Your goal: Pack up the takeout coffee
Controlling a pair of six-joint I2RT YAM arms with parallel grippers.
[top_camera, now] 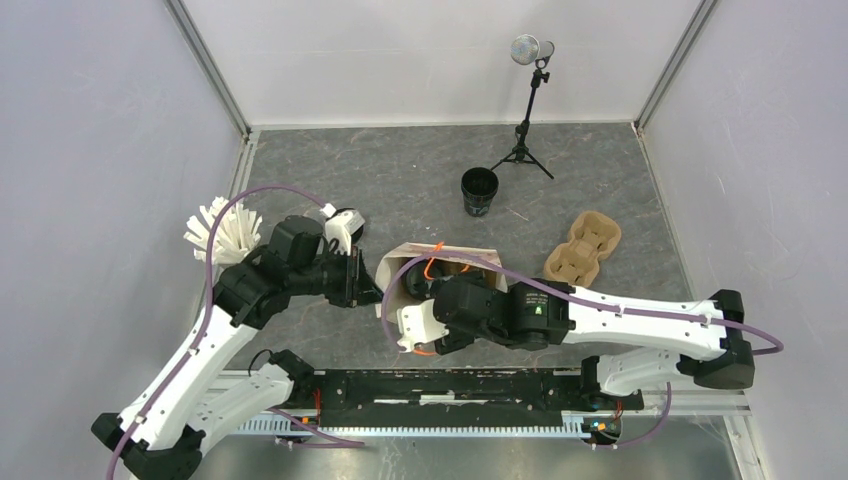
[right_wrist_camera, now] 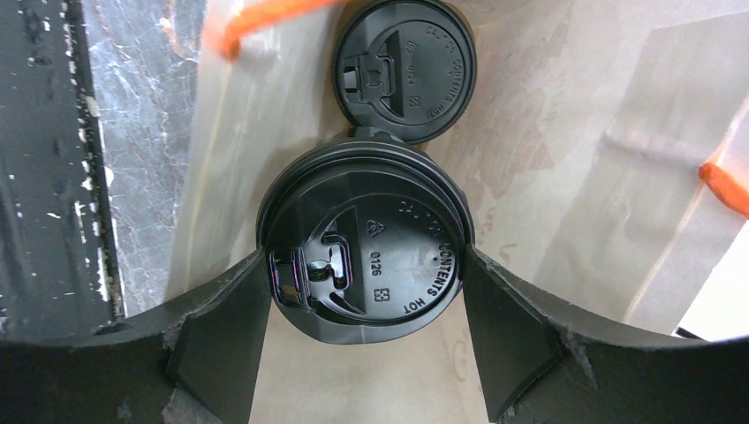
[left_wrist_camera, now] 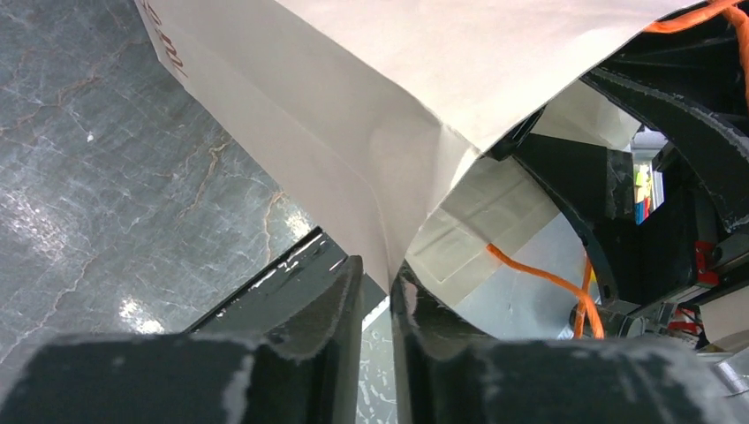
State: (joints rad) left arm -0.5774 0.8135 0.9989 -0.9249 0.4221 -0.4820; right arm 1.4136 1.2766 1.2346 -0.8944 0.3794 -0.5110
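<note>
Right gripper (right_wrist_camera: 364, 261) is clamping a cup (right_wrist_camera: 380, 230) mid-frame inside the bag (right_wrist_camera: 574, 132), lid reading "CONTENTS HOT", "0126". Second cup (right_wrist_camera: 406, 66) is sitting just above it. Left gripper (left_wrist_camera: 377, 296) is pinching the bag edge.

The beige paper bag (top_camera: 400, 262) has bright orange cord handles (right_wrist_camera: 724, 190) and reddish-orange print near one edge. Inside it are two black disposable cups with round black plastic lids, the nearer cup (right_wrist_camera: 366, 265) and the farther cup (right_wrist_camera: 406, 71), their raised lettering the same black. Beyond the bag stands a third black cup (top_camera: 479, 190), to the bag's right lies a brown moulded-pulp carrier (top_camera: 583, 248), and beneath the bag the dark grey table (top_camera: 350, 180) is veined with pale marble streaks.
</note>
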